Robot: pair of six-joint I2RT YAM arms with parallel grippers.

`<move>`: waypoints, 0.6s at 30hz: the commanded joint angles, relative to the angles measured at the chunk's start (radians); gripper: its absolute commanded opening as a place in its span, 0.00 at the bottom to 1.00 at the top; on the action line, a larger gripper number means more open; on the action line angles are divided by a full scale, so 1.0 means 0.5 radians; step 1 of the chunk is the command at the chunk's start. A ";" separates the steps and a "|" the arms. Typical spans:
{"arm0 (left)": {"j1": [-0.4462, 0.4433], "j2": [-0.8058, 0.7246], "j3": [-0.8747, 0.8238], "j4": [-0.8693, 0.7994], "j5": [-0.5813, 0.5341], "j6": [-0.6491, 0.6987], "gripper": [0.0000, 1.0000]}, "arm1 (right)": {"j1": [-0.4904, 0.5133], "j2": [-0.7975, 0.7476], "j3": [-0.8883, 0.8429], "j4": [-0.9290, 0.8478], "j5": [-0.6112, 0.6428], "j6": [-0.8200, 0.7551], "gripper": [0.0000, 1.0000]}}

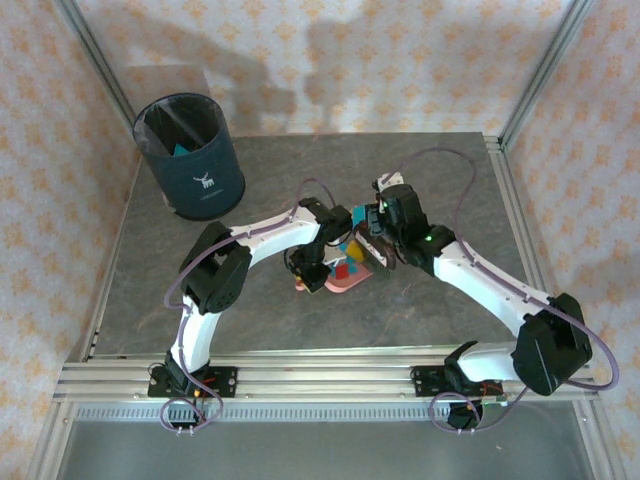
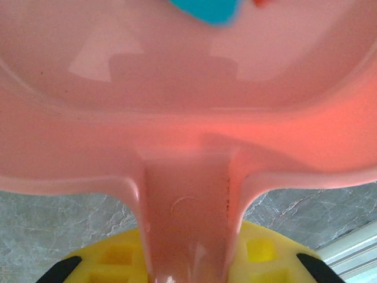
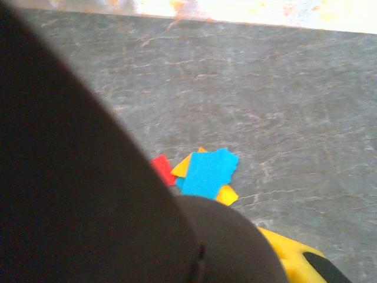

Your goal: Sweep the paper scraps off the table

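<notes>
The dustpan (image 2: 177, 71), clamped in the left end effector (image 2: 188, 274), should be held flat while paper scraps (image 3: 206, 173) at the middle of the counter (image 3: 277, 88) are swept in by the right end effector (image 1: 370, 240), closed on a dark tool (image 3: 70, 177).

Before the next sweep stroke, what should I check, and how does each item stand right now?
1. Left gripper shut on the pink dustpan at its handle: ok.
2. Right gripper shut on the dark tool: ok.
3. Some scraps already in the pan, such as the teal scrap: ok.
4. All paper scraps off the table: not ok, as a red, orange and blue cluster lies loose.
5. Dustpan's front lip flat on the table: cannot tell.
6. Dark bin upright at the far left corner: ok.
</notes>
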 commanded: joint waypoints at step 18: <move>-0.022 -0.134 -0.090 0.102 -0.015 -0.035 0.00 | 0.066 -0.440 -0.112 -0.036 0.209 0.257 0.00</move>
